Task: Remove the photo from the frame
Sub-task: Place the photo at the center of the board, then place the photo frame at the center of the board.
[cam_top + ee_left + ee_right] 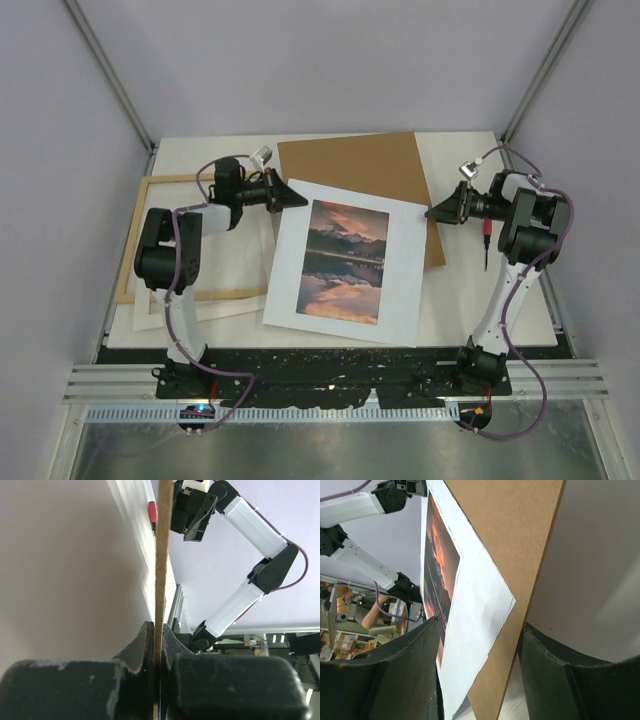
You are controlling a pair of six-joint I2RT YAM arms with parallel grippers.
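White links (503, 292), black joints (158, 262), purple cables (177, 250), black left pincer (299, 195), right pincer (433, 213)

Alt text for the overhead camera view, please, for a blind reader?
A sunset photo with a white border lies partly over a brown board, between the left arm and right arm; a wooden frame lies at left.

- Left arm (165, 250) was folded at the elbow, with the wrist pointing right, toward centre.
- Left gripper (298, 197) was clamped tight on the thin edge of the backing board (350, 165).
- Right arm (510, 285) stood tall, with the wrist pointing left.
- Right gripper (432, 213) had its jaws spread wide, straddling the board's opposite edge.
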